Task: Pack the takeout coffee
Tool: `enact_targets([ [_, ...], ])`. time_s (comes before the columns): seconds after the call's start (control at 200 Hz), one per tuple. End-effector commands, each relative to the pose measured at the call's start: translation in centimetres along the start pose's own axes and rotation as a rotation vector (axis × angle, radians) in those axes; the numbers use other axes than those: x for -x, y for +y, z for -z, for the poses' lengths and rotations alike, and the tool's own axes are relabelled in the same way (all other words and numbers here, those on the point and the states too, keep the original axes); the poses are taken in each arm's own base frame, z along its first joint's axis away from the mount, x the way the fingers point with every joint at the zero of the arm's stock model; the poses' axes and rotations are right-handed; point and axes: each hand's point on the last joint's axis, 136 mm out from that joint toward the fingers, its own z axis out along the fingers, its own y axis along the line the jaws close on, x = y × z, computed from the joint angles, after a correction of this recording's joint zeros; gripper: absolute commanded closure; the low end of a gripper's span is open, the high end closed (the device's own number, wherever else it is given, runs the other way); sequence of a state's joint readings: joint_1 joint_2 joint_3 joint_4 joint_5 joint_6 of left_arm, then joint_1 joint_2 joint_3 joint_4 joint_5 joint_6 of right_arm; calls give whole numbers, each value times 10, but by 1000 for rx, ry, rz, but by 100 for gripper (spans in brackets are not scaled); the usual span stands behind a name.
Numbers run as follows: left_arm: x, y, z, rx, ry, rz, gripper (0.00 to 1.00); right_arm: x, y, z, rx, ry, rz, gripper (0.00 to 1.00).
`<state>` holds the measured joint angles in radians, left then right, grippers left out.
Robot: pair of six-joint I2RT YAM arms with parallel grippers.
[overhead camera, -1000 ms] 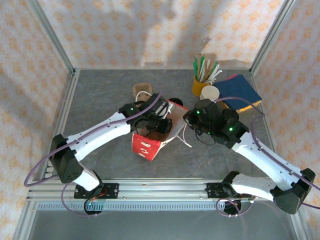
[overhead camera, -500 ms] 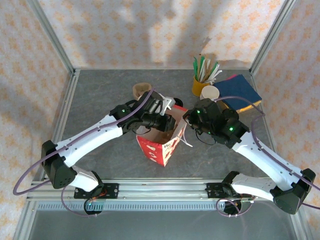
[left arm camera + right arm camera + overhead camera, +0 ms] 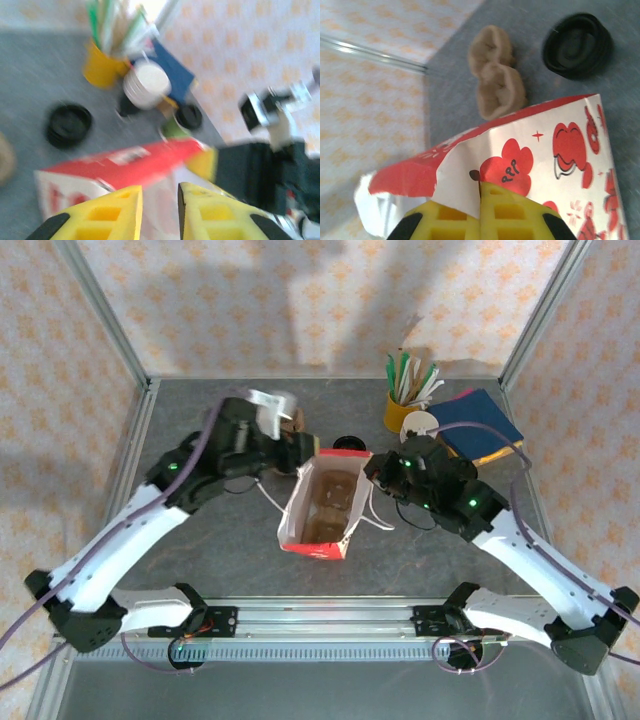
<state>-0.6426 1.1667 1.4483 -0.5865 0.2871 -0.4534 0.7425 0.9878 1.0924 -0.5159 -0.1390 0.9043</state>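
The left gripper has its yellow fingers a little apart with nothing between them. A second ago they were down at the mouth of the paper bag, which lay tipped over. Now that arm has lifted clear to the bag's 10 o'clock, and the bag stands upright with its mouth facing up. The right gripper is pressed together on a fold of the bag's rim, on its 2 o'clock side, and has not shifted. We read this as the opening step done. The bag is held open and steady, the left arm is free, and what remains is the packing itself.

The takeout coffee is outside the bag, in one piece. The cup stands upright on the table at about 2 o'clock from the bag, well apart from it. It sits just beside a white stack and close against the blue pad. Its mouth is covered by a black lid. The left wrist view shows a green wall below. Another black lid lies flat near the bag's far rim, at 12 o'clock. We judge the cup to be light and easily crushed.
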Motion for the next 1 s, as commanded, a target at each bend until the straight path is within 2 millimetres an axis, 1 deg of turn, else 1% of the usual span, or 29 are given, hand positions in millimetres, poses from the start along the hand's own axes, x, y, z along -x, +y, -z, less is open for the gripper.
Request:
enact_targets([
  [0.0,33,49,41,250,-179,-5,71,15,43,29,214,-75,137,100],
  [0.075,31,74,47,334,-236,15,69,17,47,38,249,-98,183,100],
  [0.115,25,86,47,367,-248,31,68,17,48,41,264,-108,203,100],
  [0.215,11,105,42,397,-255,63,68,14,51,47,301,-105,244,100],
  [0.28,5,112,39,406,-251,80,67,8,54,49,330,-87,277,100],
  [0.335,-1,116,36,411,-244,89,67,6,53,49,333,-80,283,100],
  [0.516,-13,123,26,413,-205,104,68,-5,51,45,357,-29,294,100],
  [0.586,-15,120,24,391,-197,109,68,-8,48,42,351,-15,276,100],
  [0.741,-10,107,25,329,-197,112,68,-8,41,36,322,-3,173,100],
  [0.811,-6,94,24,276,-182,111,68,-2,32,31,263,-19,63,100],
  [0.866,-2,84,25,236,-169,110,68,1,29,28,239,-24,-9,100],
  [0.996,9,59,32,152,-148,94,68,6,10,23,168,-54,-228,100],
])
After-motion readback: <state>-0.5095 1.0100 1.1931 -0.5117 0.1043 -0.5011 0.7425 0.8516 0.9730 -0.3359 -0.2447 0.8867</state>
